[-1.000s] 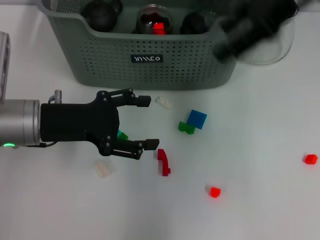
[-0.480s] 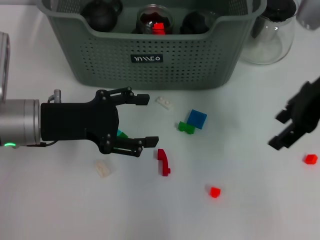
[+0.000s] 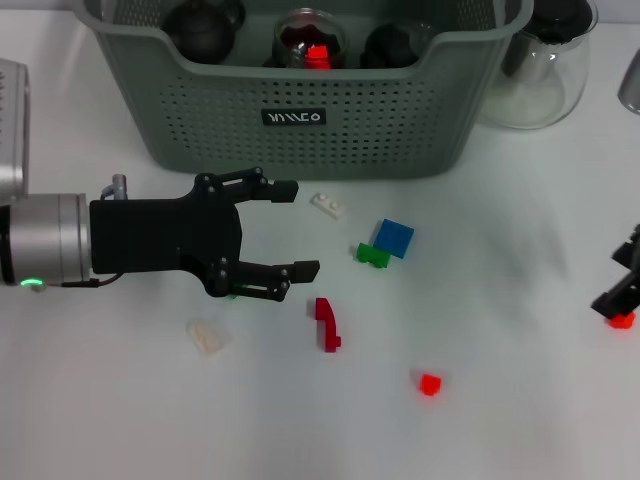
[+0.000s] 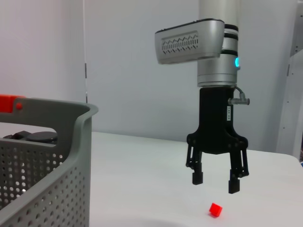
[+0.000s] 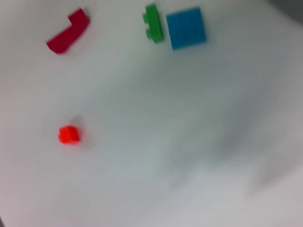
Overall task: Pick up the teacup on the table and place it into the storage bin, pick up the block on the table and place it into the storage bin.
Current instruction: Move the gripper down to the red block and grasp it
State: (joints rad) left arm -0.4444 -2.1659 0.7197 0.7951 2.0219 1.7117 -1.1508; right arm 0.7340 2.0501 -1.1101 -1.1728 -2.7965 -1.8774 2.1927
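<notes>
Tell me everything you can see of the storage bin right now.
The storage bin is a large grey-green plastic basket with perforated walls, a dipped cut-out handle in its front rim and a small black label with a white logo. It stands upright at the table's far side, holding dark round items and a glass cup with something red inside. A clear glass carafe stands at its right corner.

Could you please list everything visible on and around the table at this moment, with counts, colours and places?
storage bin: one, grey-green, far side of the table; dark round items and a red piece inside.
glass carafe: one, clear, right of the bin.
blue block: one, in front of the bin.
green blocks: two, one touching the blue block, one under the left gripper.
dark red block: one, mid-table.
small red blocks: two, near centre and far right.
pale blocks: two, whitish, near the bin and near left.
left gripper: black, open, left of the blocks.
right gripper: black, open, above the far-right red block.
</notes>
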